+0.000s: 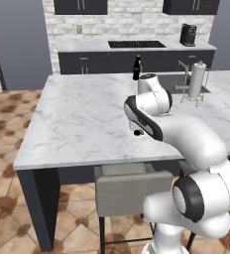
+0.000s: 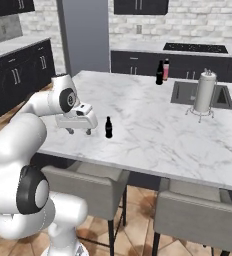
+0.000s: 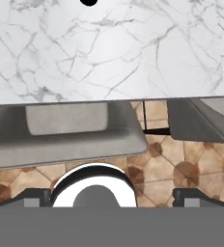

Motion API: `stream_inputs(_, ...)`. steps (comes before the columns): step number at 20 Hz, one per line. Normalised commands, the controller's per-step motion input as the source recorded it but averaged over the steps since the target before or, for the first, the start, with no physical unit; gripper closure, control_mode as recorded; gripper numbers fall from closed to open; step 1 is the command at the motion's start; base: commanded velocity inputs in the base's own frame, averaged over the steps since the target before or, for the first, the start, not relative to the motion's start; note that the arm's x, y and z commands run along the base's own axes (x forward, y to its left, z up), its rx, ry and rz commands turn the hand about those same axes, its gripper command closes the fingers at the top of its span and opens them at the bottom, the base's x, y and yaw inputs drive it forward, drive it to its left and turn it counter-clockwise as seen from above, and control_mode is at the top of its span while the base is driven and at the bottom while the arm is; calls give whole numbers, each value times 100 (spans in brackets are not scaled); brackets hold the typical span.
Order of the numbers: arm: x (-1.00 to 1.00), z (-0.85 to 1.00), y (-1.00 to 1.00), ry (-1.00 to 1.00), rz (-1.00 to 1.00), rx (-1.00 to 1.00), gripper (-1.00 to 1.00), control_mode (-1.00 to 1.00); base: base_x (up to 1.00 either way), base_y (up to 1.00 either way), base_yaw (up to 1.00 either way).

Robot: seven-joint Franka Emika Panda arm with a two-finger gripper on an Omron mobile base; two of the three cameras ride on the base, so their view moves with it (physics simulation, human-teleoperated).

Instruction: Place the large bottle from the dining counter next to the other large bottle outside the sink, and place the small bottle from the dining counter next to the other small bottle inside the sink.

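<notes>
Pincer (image 2: 79, 131), held wide and empty above the counter (image 2: 153, 125), should be lowered squarely around the small bottle (image 2: 108, 127) just beside it.

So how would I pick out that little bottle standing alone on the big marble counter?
Find the white marble dining counter with the grey stools along its near edge. Close to that edge stands a small dark bottle, just beside the robot's open pincer. It is short and alone, unlike the tall dark bottle and pink-orange bottle paired at the far side.
</notes>
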Motion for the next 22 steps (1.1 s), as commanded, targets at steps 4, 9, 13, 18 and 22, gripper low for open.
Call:
stream_inputs(4, 0, 0, 0, 0, 0, 0, -100, 100, 30, -4, 0)
stream_inputs(9, 0, 0, 0, 0, 0, 0, -100, 100, 18, 0, 0)
stream_inputs(13, 0, 0, 0, 0, 0, 0, -100, -100, 8, 0, 0)
stream_inputs(18, 5, 0, -12, 0, 1, 0, -100, -100, 0, 0, 0)
stream_inputs(22, 19, 0, -24, 0, 2, 0, -100, -100, 0, 0, 0)
